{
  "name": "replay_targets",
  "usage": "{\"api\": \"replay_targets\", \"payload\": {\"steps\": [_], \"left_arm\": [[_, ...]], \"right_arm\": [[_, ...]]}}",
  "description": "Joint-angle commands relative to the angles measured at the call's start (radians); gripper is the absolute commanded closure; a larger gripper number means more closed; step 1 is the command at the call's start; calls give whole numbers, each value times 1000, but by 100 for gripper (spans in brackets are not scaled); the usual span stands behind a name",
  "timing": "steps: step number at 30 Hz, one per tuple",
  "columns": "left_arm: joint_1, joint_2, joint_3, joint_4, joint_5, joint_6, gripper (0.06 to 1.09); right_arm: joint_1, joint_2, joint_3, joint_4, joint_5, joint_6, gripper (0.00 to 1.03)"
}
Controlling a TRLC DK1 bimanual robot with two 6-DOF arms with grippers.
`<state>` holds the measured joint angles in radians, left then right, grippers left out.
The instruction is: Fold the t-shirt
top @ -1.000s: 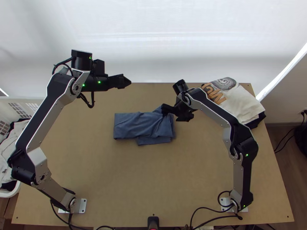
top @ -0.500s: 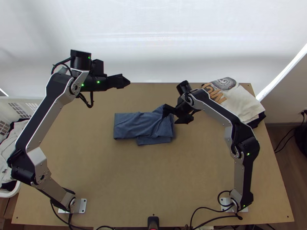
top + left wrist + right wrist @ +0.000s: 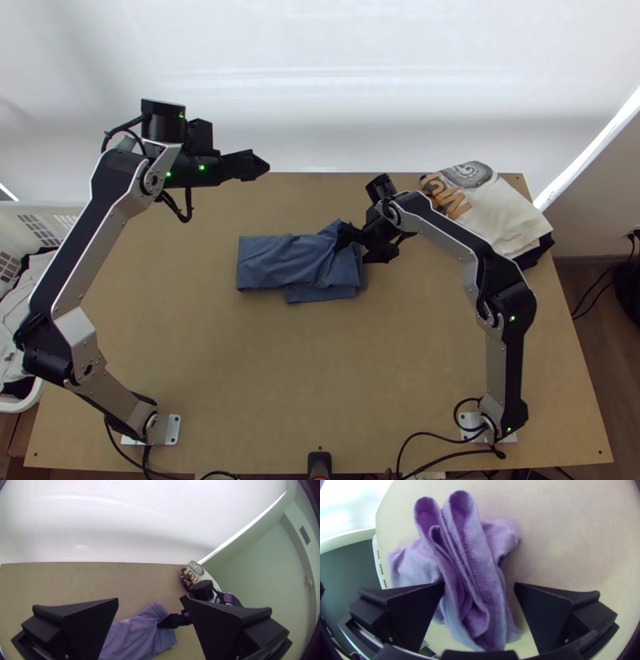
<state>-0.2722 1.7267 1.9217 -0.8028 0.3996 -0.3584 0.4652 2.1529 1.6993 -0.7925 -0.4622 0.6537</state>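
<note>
The t-shirt [image 3: 276,262], blue-grey, lies folded into a band on the table [image 3: 336,384], right end wrinkled. A white basket [image 3: 20,405] contains light and dark clothes [image 3: 14,308]. The right gripper [image 3: 362,242] is spread astride folds; the farther left gripper [image 3: 260,165] is also spread.

A pale printed garment [image 3: 508,218] lies over dark cloth [image 3: 534,255] at the tabletop's [image 3: 304,384] far right corner. At left, a white basket [image 3: 48,210] — light clothes [image 3: 14,316] inside — stands beside the edge.
</note>
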Motion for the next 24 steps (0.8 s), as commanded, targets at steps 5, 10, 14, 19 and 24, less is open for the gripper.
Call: {"api": "replay_targets", "payload": {"steps": [5, 10, 14, 19, 24], "left_arm": [[18, -6, 28, -16, 8, 13, 9], [18, 1, 36, -16, 8, 13, 9], [19, -1, 40, -16, 8, 13, 9], [28, -3, 42, -21, 10, 13, 9], [34, -1, 46, -21, 10, 13, 9]], "right_arm": [[53, 56, -23, 33, -29, -8, 4], [104, 55, 8, 39, -29, -8, 5], [92, 42, 16, 39, -27, -5, 29], [29, -24, 13, 42, -29, -6, 100], [-37, -139, 11, 32, -29, 0, 100]]}}
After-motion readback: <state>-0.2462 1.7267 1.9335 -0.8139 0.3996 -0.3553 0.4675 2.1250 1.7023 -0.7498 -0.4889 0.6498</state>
